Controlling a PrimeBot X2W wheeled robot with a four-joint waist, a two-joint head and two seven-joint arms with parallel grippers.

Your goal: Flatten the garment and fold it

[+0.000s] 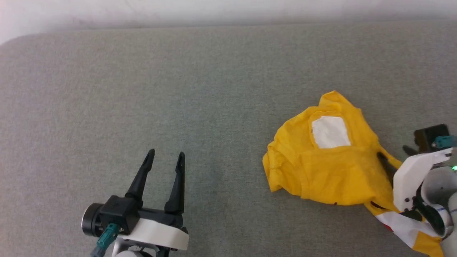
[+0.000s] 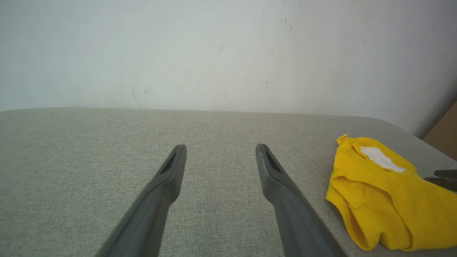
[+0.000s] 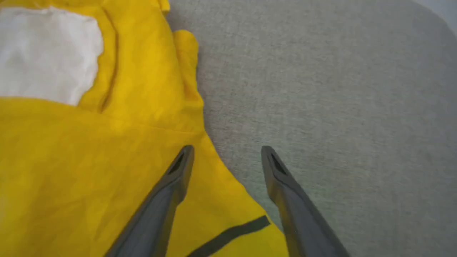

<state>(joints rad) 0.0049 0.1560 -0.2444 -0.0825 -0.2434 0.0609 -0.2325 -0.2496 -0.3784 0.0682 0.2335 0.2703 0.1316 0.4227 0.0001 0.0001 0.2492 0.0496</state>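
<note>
The garment (image 1: pixel 332 167) is a bright yellow shirt lying crumpled on the right of the grey cloth-covered table (image 1: pixel 200 89), a white patch facing up and a white and red printed part trailing toward the lower right corner. My right gripper (image 1: pixel 392 152) is open at its right edge. In the right wrist view this gripper (image 3: pixel 227 149) straddles the garment's (image 3: pixel 107 150) hem, one finger over yellow cloth, the other over bare table, gripping nothing. My left gripper (image 1: pixel 165 154) stands open and empty at the lower left, far from the garment (image 2: pixel 378 192).
A pale wall (image 2: pixel 228 53) runs along the table's far edge (image 1: pixel 228 26). The table's corners are rounded. A brown board (image 2: pixel 446 132) shows past the far right corner. Wide bare table lies between my left gripper (image 2: pixel 221 146) and the shirt.
</note>
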